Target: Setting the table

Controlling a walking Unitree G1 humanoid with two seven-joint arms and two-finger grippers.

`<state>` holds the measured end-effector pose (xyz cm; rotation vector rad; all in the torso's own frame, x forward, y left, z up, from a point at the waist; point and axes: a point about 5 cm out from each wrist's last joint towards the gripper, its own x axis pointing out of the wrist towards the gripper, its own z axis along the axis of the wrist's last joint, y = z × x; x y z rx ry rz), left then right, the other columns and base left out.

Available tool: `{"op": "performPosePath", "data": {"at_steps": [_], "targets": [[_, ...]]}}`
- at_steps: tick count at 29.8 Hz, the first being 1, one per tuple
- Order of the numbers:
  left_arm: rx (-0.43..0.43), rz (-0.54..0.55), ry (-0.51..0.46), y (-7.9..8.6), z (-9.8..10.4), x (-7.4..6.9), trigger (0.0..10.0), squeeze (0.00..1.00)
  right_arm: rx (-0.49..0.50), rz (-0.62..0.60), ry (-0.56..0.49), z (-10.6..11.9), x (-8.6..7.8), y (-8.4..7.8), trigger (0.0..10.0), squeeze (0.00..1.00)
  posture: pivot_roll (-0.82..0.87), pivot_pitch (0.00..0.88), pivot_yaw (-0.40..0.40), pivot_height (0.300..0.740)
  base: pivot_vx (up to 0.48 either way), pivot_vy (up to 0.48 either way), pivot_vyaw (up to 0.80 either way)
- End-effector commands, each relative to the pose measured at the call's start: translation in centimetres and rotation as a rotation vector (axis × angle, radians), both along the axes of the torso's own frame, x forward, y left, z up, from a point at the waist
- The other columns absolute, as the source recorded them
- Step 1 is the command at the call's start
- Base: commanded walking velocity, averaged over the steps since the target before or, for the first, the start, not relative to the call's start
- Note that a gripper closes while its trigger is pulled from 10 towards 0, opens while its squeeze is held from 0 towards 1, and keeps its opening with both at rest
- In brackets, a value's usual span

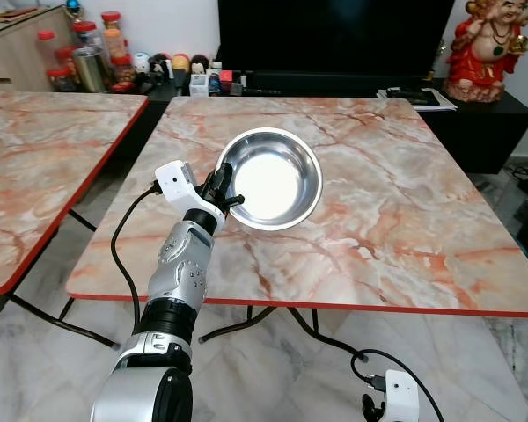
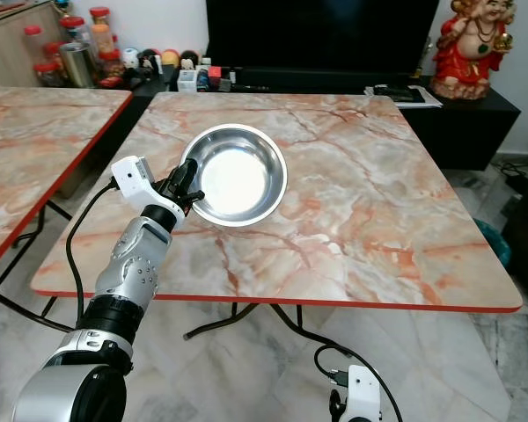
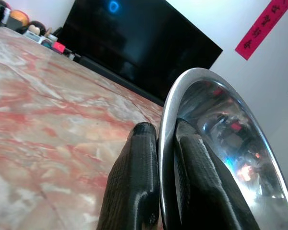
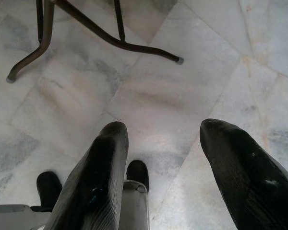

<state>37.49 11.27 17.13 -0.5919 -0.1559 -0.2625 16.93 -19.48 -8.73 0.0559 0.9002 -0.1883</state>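
- Steel bowl point(image 1: 271, 178) sits over the marble table point(image 1: 378, 202), left of centre, nearer the left edge than the right, roughly midway between front and back edges.
- Our left gripper point(image 1: 222, 192) is clamped on the bowl's near-left rim: one finger point(image 3: 134, 182) outside the wall, the other finger point(image 3: 201, 182) inside, pinched tight on the metal.
- From the left wrist view the bowl looks tilted, rim raised toward the camera; its base is clear of the tabletop.
- Bowl interior is bare, with bright reflections.
- Our left arm point(image 1: 180, 272) reaches up from the front edge of the table, and a black cable point(image 1: 123, 237) loops off the wrist.
- Our right gripper point(image 4: 158, 158) hangs low below the table's front edge, pointing at the marble floor point(image 4: 149, 96); fingers are spread wide with nothing between them.
- A metal table leg point(image 4: 110, 36) crosses the floor ahead of the right gripper.
- A second marble table point(image 1: 35, 158) stands just beside the left edge, apart by a narrow gap.
- Beyond the back edge: dark TV point(image 1: 334, 35) on a low black cabinet point(image 1: 484, 123), a red figurine point(image 1: 488, 53) at its right end, jars point(image 1: 101, 53) and small bottles to the left.
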Motion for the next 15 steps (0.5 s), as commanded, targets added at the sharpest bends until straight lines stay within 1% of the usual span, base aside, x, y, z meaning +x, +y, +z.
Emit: {"op": "performPosePath", "data": {"at_steps": [1, 4, 9, 15], "targets": [[0.008, 0.006, -0.011, 0.10, 0.32, 0.03, 10.0, 0.00, -0.005, 0.009, -0.005, 0.09, 0.19, 0.01, 10.0, 0.00, -0.01, 0.000, -0.014, 0.736, 0.000, 0.000, 0.00], [0.008, 0.006, -0.010, 0.11, 0.31, 0.04, 10.0, 0.00, -0.006, 0.009, -0.005, 0.08, 0.18, 0.01, 10.0, 0.00, -0.01, 0.000, -0.014, 0.736, 0.000, 0.000, 0.00], [0.010, 0.013, -0.011, 0.34, 0.33, 0.05, 10.0, 0.00, -0.005, 0.013, -0.004, 0.08, 0.19, 0.07, 10.0, 0.00, -0.01, 0.000, -0.016, 0.736, 0.000, -0.253, 0.00], [0.009, 0.018, -0.012, 0.43, 0.32, 0.05, 10.0, 0.00, -0.007, 0.015, -0.003, 0.07, 0.18, 0.09, 10.0, 0.00, -0.01, 0.000, -0.016, 0.736, 0.000, -0.321, 0.00]]}}
